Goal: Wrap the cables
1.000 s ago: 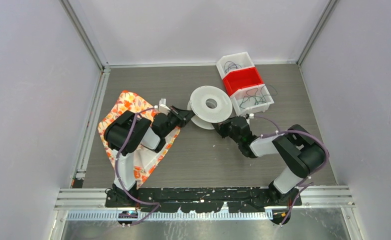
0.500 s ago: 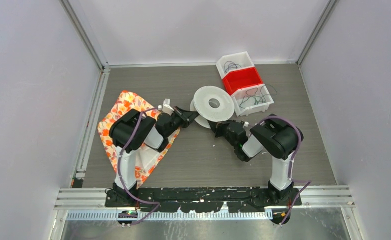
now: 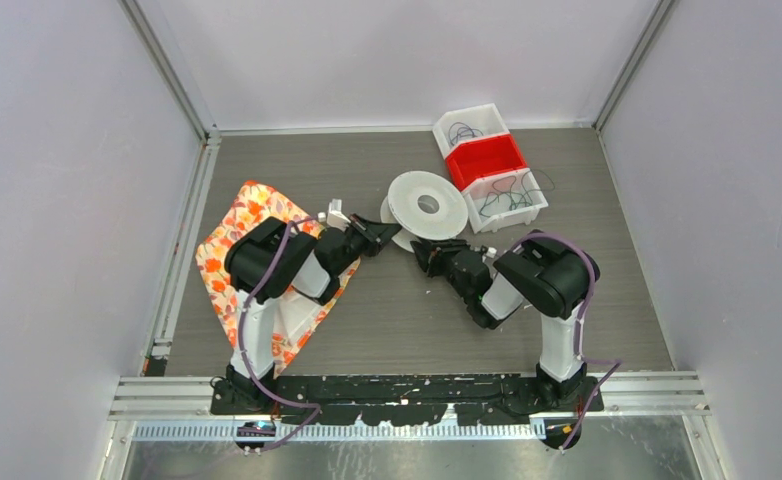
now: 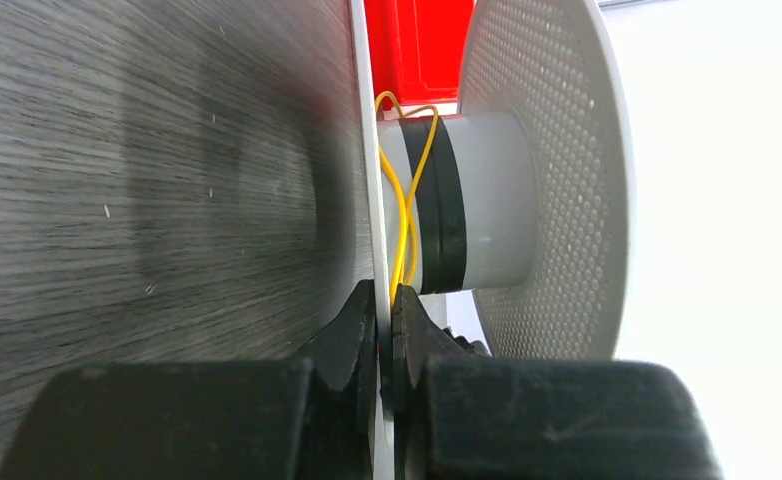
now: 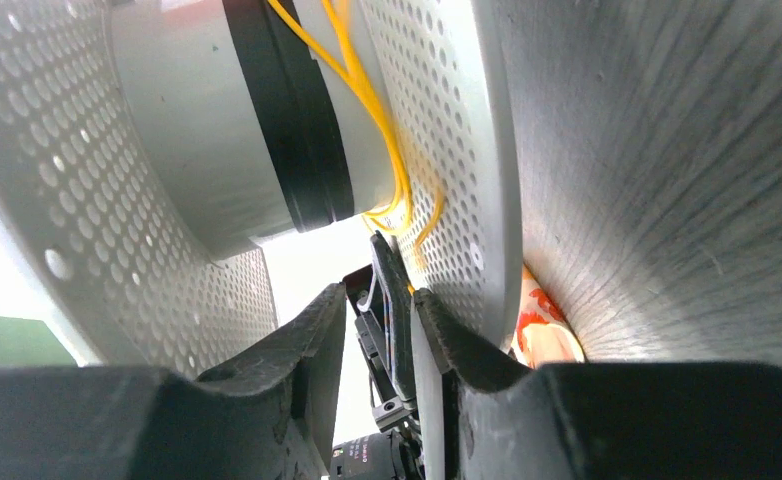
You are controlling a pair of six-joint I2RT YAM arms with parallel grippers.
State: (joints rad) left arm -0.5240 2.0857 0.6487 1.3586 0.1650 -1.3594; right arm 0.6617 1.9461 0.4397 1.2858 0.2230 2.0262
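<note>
Cable (image 4: 405,200): yellow, hangs slack round spool (image 4: 557,180) hub, centre of scene. Left gripper (image 4: 385,335): clamped on spool flange, left side. Right gripper (image 5: 382,310): parted, right of spool, loop just ahead.

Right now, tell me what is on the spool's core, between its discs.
A yellow cable loops loosely on the core, beside a black band. The core's far side is hidden, so the number of turns cannot be told.
</note>
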